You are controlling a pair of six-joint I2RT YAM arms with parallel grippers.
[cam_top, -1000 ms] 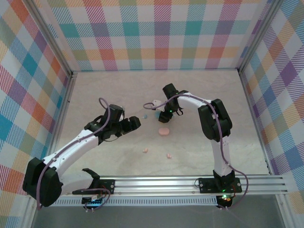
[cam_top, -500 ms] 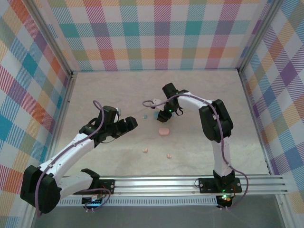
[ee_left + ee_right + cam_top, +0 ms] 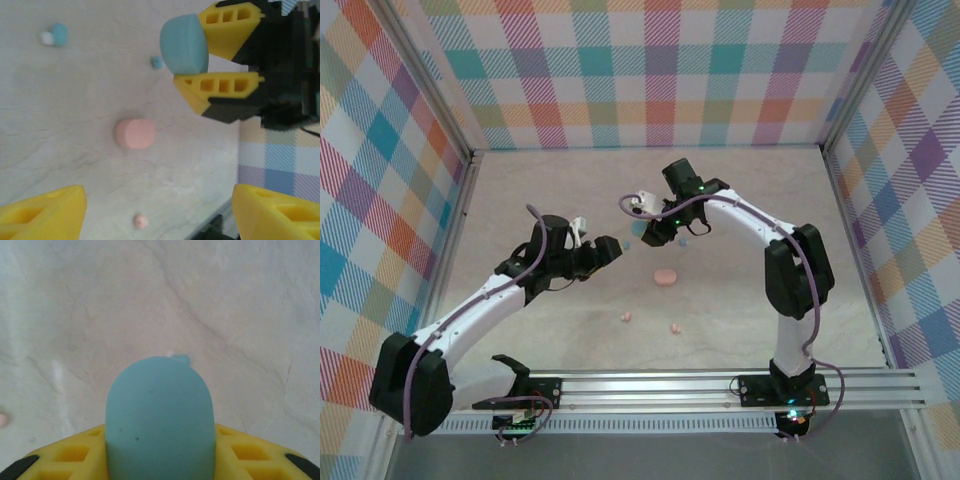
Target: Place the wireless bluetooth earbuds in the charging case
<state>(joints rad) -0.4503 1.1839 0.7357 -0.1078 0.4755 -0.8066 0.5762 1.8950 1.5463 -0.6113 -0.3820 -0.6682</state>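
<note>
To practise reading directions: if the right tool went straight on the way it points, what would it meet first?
Probably the small blue earbud on the table, just ahead of the blue case the right tool grips; depth is unclear.

Blue earbud [image 3: 185, 360] mostly behind blue case [image 3: 160, 415]

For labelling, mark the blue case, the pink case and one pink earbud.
blue case [image 3: 184, 44], left wrist view, middle of its rounded side.
pink case [image 3: 135, 133], left wrist view, centre of its face.
pink earbud [image 3: 140, 220], left wrist view, its middle.
</note>
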